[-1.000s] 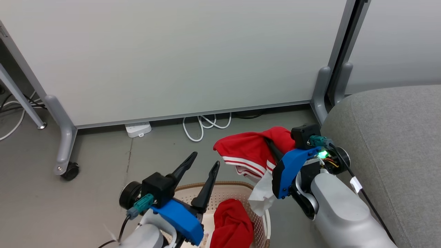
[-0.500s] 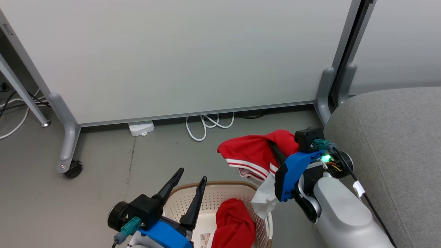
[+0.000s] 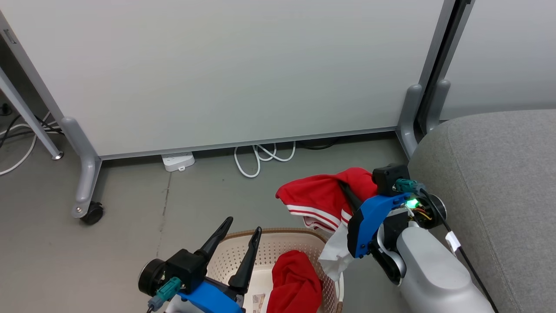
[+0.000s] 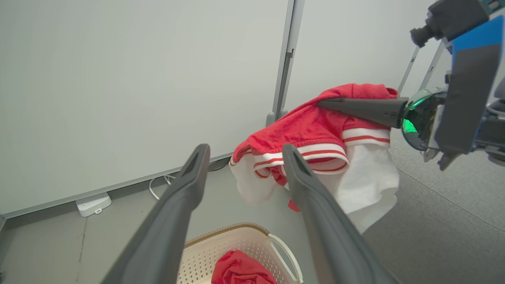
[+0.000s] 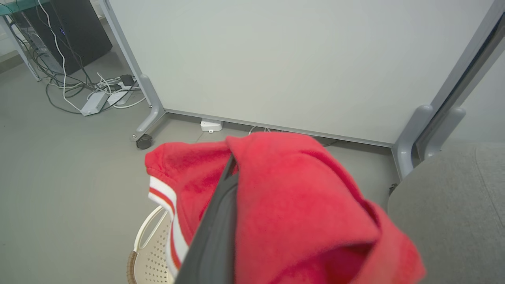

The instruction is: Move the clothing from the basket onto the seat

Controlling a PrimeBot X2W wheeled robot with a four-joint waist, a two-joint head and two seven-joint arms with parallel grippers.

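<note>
Your right gripper (image 3: 345,193) is clamped on the striped red garment (image 3: 315,195) at 1 o'clock of the basket (image 3: 282,233), the seat (image 3: 499,182) at the garment's 3 o'clock, while your left gripper (image 3: 243,224) stands spread and empty.

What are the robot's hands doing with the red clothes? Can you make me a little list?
left hand: open, holding nothing, above the basket
right hand: shut on the striped red garment, held in the air between basket and seat
other red garment: in the basket
seat: grey, to the right of the basket
</note>
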